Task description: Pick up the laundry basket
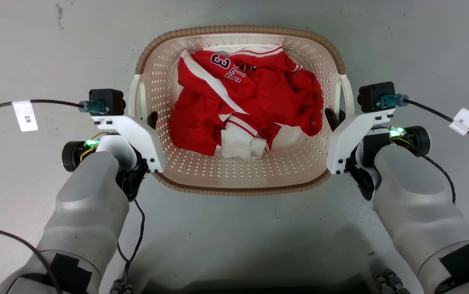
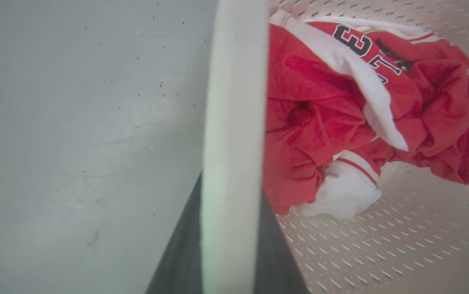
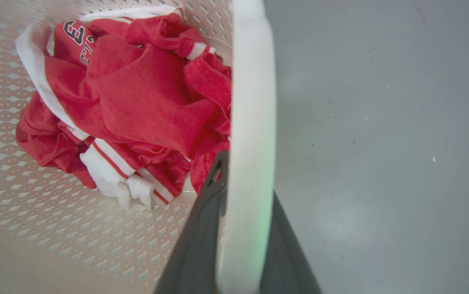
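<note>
A: Entry one, left arm?
B: Pale left forearm (image 1: pixel 83 204) rises from lower left, wrist turned inward, green light (image 1: pixel 91 143) lit. Left gripper (image 1: pixel 144 117): two dark fingers (image 2: pixel 177 253), one either side of the left handle (image 2: pixel 234 102) of the basket (image 1: pixel 238 181), pressed against it.
A: Entry two, right arm?
B: Mirror of entry one. Right forearm (image 1: pixel 422 204) rises from lower right, wrist turned inward, green light (image 1: pixel 395 131) lit. Right gripper (image 1: pixel 340 117): fingers (image 3: pixel 193 245) clamped on the right handle (image 3: pixel 250 102), one inside the basket, one outside.
A: Relative position?
B: Grippers level with each other, well apart.
</note>
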Motion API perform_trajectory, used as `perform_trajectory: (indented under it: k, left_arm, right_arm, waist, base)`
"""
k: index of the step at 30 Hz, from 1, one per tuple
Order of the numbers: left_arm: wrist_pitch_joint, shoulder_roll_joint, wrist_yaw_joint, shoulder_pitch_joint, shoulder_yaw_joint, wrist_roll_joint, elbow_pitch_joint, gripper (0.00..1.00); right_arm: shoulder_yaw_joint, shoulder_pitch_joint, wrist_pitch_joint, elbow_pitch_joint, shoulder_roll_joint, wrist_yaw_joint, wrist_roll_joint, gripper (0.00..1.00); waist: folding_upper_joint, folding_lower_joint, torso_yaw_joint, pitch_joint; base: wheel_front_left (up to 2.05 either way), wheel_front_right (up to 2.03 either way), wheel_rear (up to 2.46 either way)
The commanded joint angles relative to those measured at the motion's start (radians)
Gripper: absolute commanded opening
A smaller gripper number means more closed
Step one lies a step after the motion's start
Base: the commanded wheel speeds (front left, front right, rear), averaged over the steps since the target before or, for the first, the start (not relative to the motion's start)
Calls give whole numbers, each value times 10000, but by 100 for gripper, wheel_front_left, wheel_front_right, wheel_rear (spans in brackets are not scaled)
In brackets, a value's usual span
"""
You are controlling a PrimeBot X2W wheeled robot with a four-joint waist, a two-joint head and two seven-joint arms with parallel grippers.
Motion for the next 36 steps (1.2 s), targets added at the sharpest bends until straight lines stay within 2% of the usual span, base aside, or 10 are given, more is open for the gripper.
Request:
perform_trajectory:
  k: [1,8,15,28,29,36]
  left_arm:
    - [-2,79,18,-20,-28,-52,-56,0]
    - [102,62,15,-82,-553,-665,-136,0]
    - [521,-60,12,18,-1103,-1250,-60,0]
    - [1904,-290,-13,587,-1794,-2410,128,0]
    - [2295,-329,-15,778,-1891,-2664,195,0]
    - [3466,-362,-27,1110,-2112,-3215,251,0]
  right_arm:
    - [89,-97,1,58,-22,31,7,0]
    - [447,-182,112,252,-7,32,301,0]
    - [833,109,655,367,23,36,710,0]
    - [1596,845,2426,376,66,70,1681,0]
    - [1766,1022,2822,372,70,75,1870,0]
    - [1994,1233,3750,415,25,75,2321,0]
  waist:
    - [0,-1,6,-7]
    - [0,-1,2,-210]
    - [0,-1,5,-1016]
    - [0,-1,-1,-3360]
    - [0,-1,8,-3948]
    - [0,-1,10,-5245]
  base:
    - [0,0,0]
    - [0,0,0]
    - [0,0,0]
    - [0,0,0]
    - [0,0,0]
    - [0,0,0]
